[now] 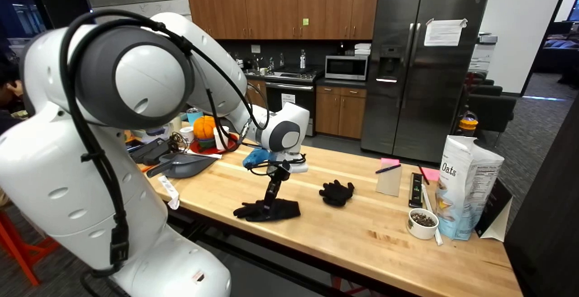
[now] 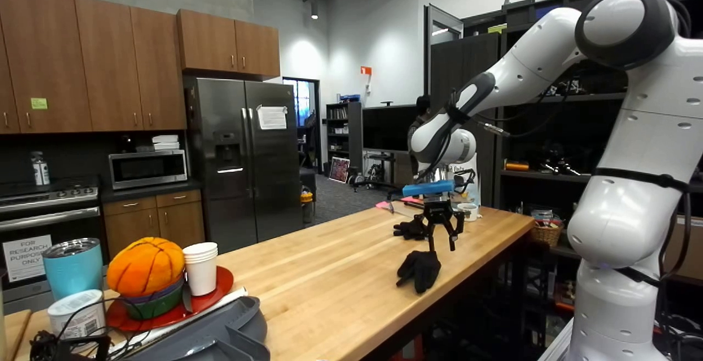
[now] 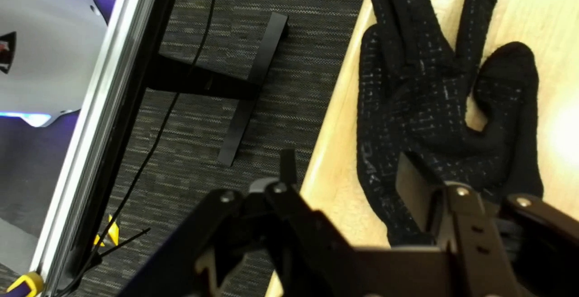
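My gripper points down at the front edge of the wooden table, over a black glove. In an exterior view the gripper has its fingers apart with nothing between them, and the glove lies just below. In the wrist view the gripper is open. One finger overlaps the dotted glove; the other is in line with the floor beyond the table edge. I cannot tell whether a finger touches the glove. A second black glove lies farther along the table and also shows in an exterior view.
The wooden table bears an oats bag, a white cup of dark bits, a black level and a pen. A grey dustpan and a red plate with an orange pumpkin are at the opposite end.
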`<state>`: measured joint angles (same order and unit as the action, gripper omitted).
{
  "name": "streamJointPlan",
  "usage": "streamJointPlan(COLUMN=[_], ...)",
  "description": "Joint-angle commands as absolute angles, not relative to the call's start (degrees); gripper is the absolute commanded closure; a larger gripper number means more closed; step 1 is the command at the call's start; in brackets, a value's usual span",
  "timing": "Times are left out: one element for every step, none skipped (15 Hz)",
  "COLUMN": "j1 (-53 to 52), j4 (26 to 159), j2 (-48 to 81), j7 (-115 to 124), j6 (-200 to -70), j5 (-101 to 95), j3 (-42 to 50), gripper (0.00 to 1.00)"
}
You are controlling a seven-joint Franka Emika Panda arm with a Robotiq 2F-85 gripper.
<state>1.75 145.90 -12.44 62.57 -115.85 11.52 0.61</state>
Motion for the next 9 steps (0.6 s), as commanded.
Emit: streamJointPlan(j1=[3.6, 4.0, 4.4, 4.7, 5.0, 5.4, 5.5, 5.8, 5.9], j4=[145.2, 145.1, 145.0, 144.9, 144.7, 144.6, 144.5, 144.3, 144.2], j2=[-11.6, -11.4, -11.1, -10.8, -10.4, -10.0, -9.7, -9.4, -9.1], j7=[60.6, 60.5, 60.5, 60.6, 60.6, 60.5, 60.5, 60.5, 60.4], j6=[-113.7, -113.6, -113.5, -113.5, -113.4, -113.5, -113.6, -113.8, -114.1], j5=[12.6, 12.6, 12.6, 12.8, 12.9, 13.0, 13.2, 13.2, 13.2], j3=[1.6, 1.9, 2.2, 2.5, 2.8, 3.1, 3.3, 3.5, 3.6], gripper=[0.70, 0.79, 0.86, 0.92, 0.99, 1.00, 1.00, 1.00, 1.00])
